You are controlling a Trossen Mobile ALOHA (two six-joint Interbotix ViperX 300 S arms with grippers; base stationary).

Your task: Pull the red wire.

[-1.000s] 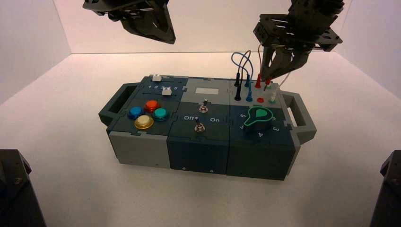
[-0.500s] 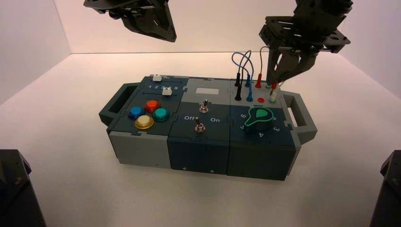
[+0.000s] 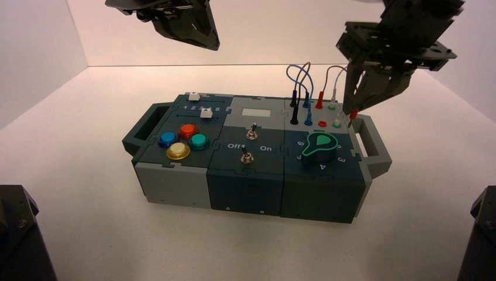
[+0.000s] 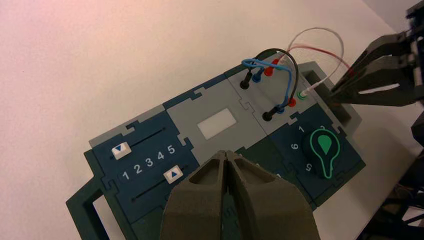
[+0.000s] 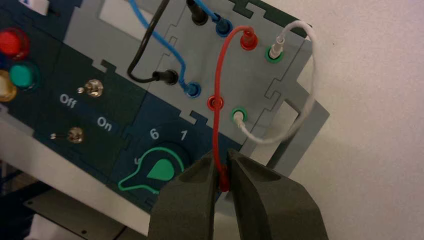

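Your right gripper pinches the red wire's freed plug; near red socket empty. Far plug seated; left gripper shut, idle.

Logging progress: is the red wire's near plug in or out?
Out: red wire plug sits between right pincer fingers, red socket empty.

The right gripper hangs at the far right, pointing steeply down, its fingers pinched together around something thin. The left gripper hovers high just left of centre, fingers together.
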